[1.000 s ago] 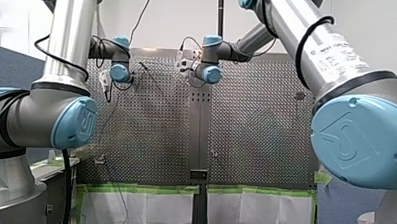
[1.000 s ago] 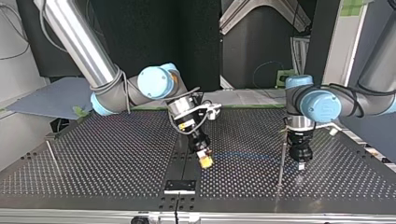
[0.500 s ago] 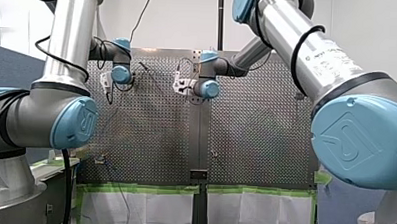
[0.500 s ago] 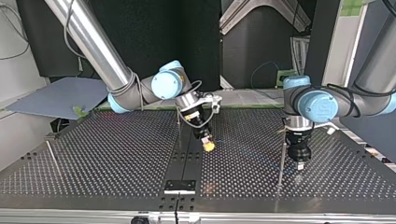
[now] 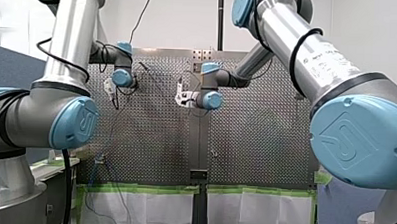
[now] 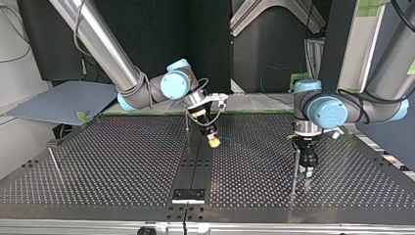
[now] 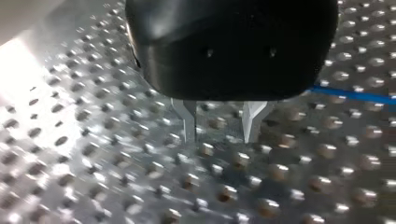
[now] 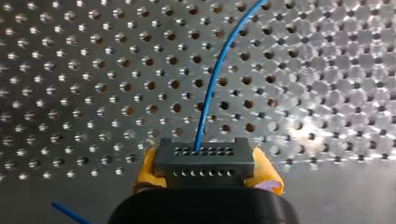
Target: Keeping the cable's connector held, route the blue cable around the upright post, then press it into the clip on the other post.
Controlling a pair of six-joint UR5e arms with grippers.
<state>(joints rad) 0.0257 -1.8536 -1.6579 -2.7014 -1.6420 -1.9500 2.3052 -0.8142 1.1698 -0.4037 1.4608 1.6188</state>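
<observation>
Right gripper [image 8: 205, 173]: yellow pads clamped on grey connector [image 8: 204, 157].
Blue cable [image 8: 212, 84]: leads from connector across the table [image 8: 93, 70].
Left gripper [image 7: 218, 129]: fingers apart, just above table.

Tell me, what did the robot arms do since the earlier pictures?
My right gripper, shut on the connector of the blue cable, pulled back toward the far side of the table in the top view. My left gripper, fingers open, slid a little toward the thin post beside it. I see nothing grabbed or let go. The post stayed put.
</observation>
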